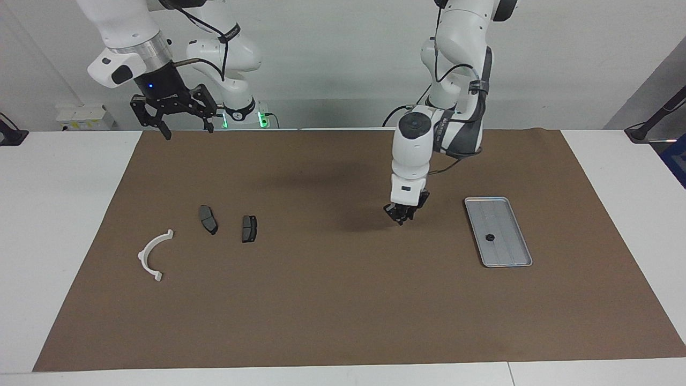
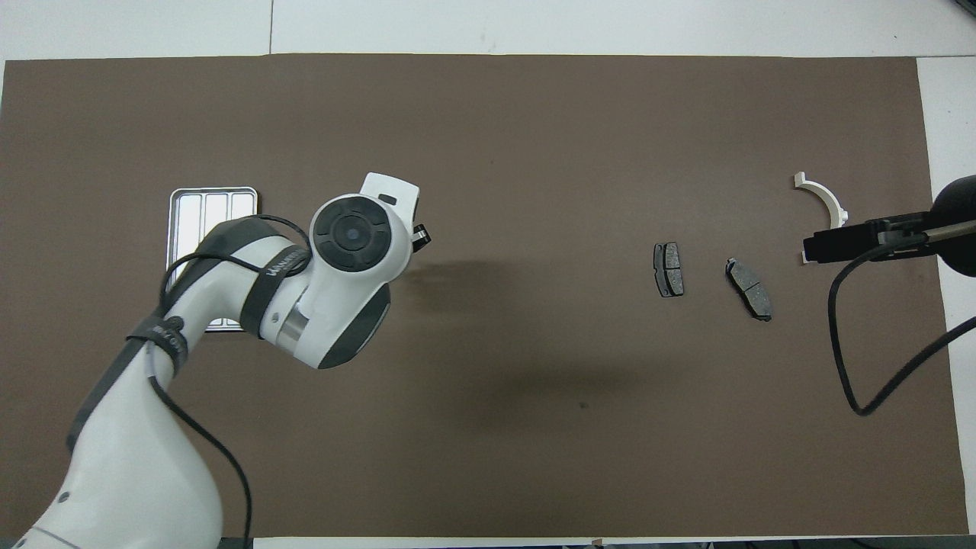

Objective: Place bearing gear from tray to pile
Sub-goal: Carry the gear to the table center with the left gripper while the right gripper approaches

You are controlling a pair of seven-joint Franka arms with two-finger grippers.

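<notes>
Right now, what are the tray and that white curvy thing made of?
The tray looks like metal: silver-grey, faintly shiny, with pressed ridges and a raised rim. The white curved bracket looks like plastic: matte, even white, though painted metal is possible.

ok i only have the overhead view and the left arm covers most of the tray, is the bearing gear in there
Observer: Yes. The facing view shows the small black bearing gear lying in the tray, around its middle.
Operator: so where is the left end effector
Observer: The left end effector hangs low over the brown mat beside the tray, not over it.
Operator: and the right one, it looks like it's on the white bracket
Observer: It is not. The right end effector waits raised, fingers open, well above the white bracket.
</notes>
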